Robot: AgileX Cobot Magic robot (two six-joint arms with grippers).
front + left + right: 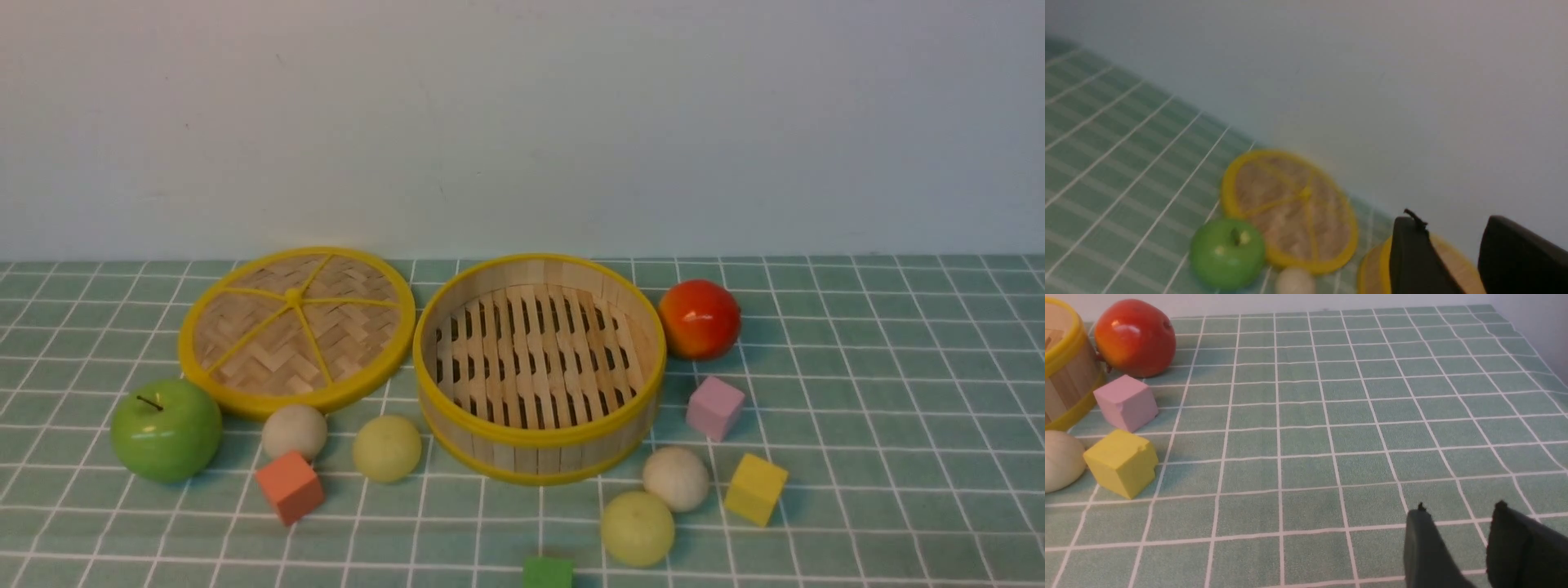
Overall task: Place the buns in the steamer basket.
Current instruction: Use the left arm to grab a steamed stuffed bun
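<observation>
Front view: steamer basket (539, 445) empty at centre; buns (294, 430) loose just in front, two toward each side, presumably a pair per arm; left gripper (1453, 228), right gripper (1459, 510) parted, holding nothing.

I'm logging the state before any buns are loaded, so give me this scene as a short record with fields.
steamer basket: empty, uncovered
not yet loaded: left off-white bun, left yellow-green bun, right off-white bun, right yellow-green bun
lid: flat on cloth, left of steamer basket
left gripper: open, empty
right gripper: open, empty
clutter: green apple, red fruit, orange block, pink block, yellow block, green block
</observation>
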